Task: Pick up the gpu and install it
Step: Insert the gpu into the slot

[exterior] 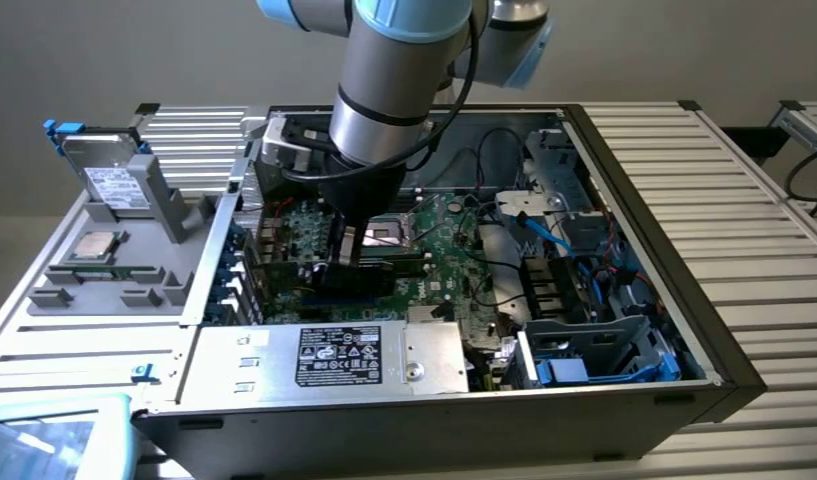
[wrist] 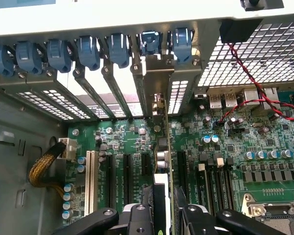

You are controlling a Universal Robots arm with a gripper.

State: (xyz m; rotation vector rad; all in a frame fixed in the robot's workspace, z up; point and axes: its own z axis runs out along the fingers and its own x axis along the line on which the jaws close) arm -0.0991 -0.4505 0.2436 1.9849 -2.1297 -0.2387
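Gripper (wrist: 164, 208) is clamped narrow on the gpu (wrist: 166, 142), one finger on each face. The card is seen edge-on, standing upright over the expansion slots of the green motherboard (wrist: 132, 142). Whether it is seated cannot be told. Its far end reaches the rear slot covers (wrist: 88, 90), under the row of blue latches (wrist: 120, 49). In the exterior view the gripper (exterior: 339, 258) is down inside the open computer case (exterior: 648, 200), above the motherboard (exterior: 435, 260). The case sits on a slatted counter (exterior: 762, 180).
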